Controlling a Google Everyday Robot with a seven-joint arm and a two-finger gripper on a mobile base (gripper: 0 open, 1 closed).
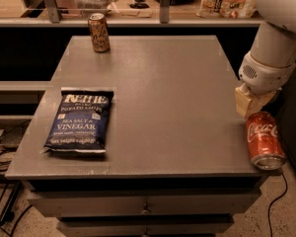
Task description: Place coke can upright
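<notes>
The coke can (264,138) is red with white script. It is tilted, with its silver end toward the camera, at the table's front right corner and partly past the right edge. My gripper (248,102) is at the can's far end, with its tan fingers (243,100) closing, under the white arm (274,53). The far end of the can shows in front of the fingers.
A tan-gold can (98,32) stands upright at the back left of the grey table (167,88). A blue salt-and-vinegar chip bag (80,120) lies flat at the front left. A shelf with goods runs behind the table. Drawers are below the front edge.
</notes>
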